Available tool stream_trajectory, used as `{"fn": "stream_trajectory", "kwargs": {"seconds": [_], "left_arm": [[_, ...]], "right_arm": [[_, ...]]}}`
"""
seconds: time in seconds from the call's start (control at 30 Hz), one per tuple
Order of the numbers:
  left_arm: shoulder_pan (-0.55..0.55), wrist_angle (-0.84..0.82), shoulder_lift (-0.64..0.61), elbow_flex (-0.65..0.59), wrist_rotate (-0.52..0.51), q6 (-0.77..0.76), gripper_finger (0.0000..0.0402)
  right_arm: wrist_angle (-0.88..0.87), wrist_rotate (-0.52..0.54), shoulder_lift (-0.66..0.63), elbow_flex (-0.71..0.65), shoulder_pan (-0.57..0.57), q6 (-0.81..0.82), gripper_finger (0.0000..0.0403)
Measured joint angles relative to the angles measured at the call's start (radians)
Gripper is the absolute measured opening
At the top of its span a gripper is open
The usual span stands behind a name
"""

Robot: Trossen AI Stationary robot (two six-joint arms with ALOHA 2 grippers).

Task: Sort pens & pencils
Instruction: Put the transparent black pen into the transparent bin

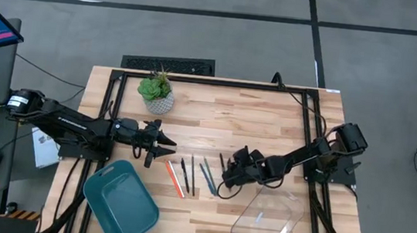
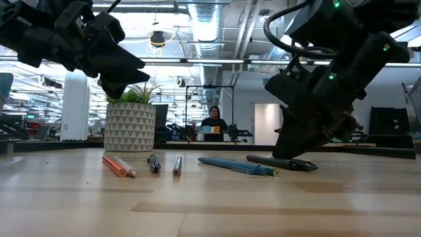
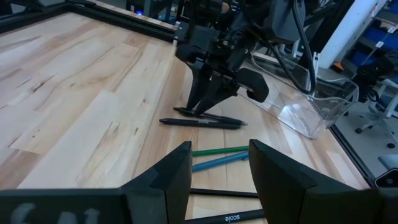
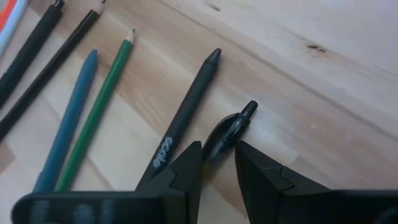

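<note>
Right now the right tool [image 4: 217, 163] is straddling a small black pen [image 4: 229, 134] on the counter [image 1: 270, 123], jaws spread around it but not gripping. At its nine o'clock, pens and pencils are lying in a row. The left tool [image 1: 166, 149] is hovering open. Closing off-centre could be nudging the neighbouring black pen [image 4: 186, 115].
</note>
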Motion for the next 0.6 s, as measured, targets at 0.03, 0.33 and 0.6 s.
{"fn": "stream_trajectory", "kwargs": {"seconds": [0.03,0.33,0.6], "left_arm": [[0.0,-0.001,0.0,0.0,0.0,0.0,0.0149],[0.0,-0.006,0.0,0.0,0.0,0.0,0.0149],[0.0,-0.008,0.0,0.0,0.0,0.0,0.0149]], "right_arm": [[-0.005,0.001,0.0,0.0,-0.004,0.0,0.0118],[-0.04,0.003,-0.001,0.0,-0.057,-0.007,0.0118],[-0.075,0.051,0.0,-0.001,-0.099,-0.008,0.0118]]}}
